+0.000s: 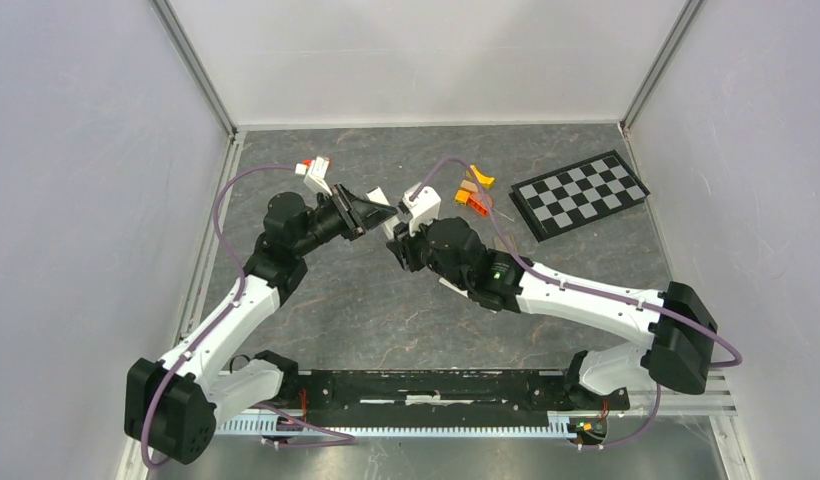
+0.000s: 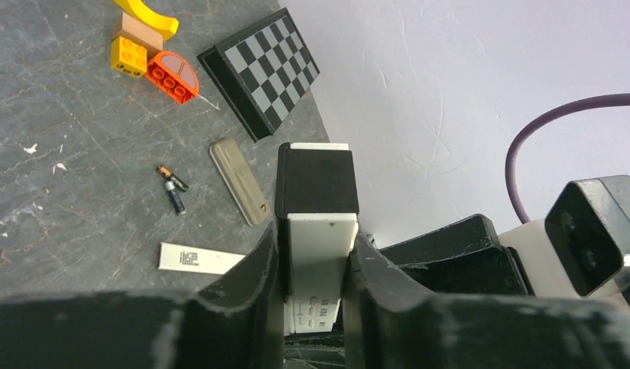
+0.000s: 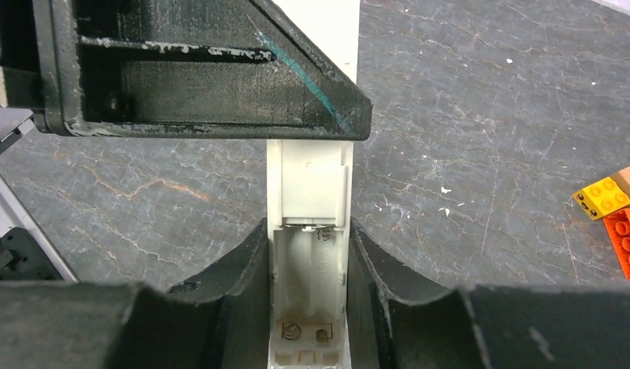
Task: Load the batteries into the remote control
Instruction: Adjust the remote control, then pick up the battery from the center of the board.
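Note:
The remote control (image 3: 308,184) is white, with its battery recess (image 3: 308,269) open and empty and bare springs at both ends. My right gripper (image 3: 308,238) is shut on it at the recess. My left gripper (image 2: 313,246) is shut on the same remote (image 2: 319,238) further along, and the far end looks black there. In the top view both grippers, the left one (image 1: 378,213) and the right one (image 1: 398,240), meet at mid-table above the surface. Two small dark batteries (image 2: 174,190) lie on the table beside a tan-grey cover piece (image 2: 239,181).
A checkerboard plate (image 1: 580,194) lies at the back right, with orange and yellow blocks (image 1: 474,190) just to its left. A white strip with a printed label (image 2: 197,259) lies near the batteries. Walls enclose the table on three sides.

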### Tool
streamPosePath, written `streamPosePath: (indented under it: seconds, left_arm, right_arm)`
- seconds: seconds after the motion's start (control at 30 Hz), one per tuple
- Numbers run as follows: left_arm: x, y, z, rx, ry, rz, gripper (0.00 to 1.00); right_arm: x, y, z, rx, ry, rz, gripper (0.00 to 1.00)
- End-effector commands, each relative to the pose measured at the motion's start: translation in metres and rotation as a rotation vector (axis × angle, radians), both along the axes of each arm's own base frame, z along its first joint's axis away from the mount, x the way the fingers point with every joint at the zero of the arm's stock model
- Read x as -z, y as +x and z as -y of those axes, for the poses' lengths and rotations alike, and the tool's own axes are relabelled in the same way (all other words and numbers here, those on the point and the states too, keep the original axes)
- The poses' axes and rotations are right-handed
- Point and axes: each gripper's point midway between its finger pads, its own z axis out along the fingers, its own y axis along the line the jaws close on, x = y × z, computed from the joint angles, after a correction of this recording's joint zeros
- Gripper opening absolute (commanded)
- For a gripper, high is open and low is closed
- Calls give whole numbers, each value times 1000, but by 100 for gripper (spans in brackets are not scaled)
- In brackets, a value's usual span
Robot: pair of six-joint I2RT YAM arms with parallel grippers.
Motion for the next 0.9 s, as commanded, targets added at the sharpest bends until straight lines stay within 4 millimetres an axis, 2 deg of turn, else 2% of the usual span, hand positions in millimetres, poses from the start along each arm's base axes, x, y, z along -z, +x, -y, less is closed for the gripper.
streamPosePath:
  seconds: [0.0,0.07,0.1,0.17,0.23,0.3,0.37,0.47,0.57,0.67,0.87]
  left_arm:
    - [-3,-3,-2,-4,37,24,2]
    - [0,-2,-7,-15,103,71,2]
    - [1,-2,-9,-20,133,92,2]
    - [6,-3,-12,-8,202,140,2]
    - [12,-5,-12,26,250,172,2]
    - [15,-12,-9,84,270,201,2]
    - [12,-22,-2,156,257,239,2]
    - [-2,-40,7,254,188,320,2]
    - [-13,-61,13,351,119,385,2]
    - [-21,-76,13,397,91,439,2]
    - [-31,-91,7,392,89,533,2]
  right_arm:
    - [-32,2,-3,19,91,21,37]
    - [-31,-3,2,3,90,18,64]
    - [-31,-7,7,-6,89,15,73]
    - [-34,-15,15,-48,107,3,82]
    - [-39,-19,28,-56,137,-10,84]
    - [-38,-19,46,-28,154,-34,84]
    - [-29,-14,68,39,131,-87,81]
    - [-3,-1,104,182,67,-165,71]
    - [23,7,128,278,23,-217,58]
    - [50,14,144,359,-29,-271,48]
    - [97,24,151,397,-139,-342,46]
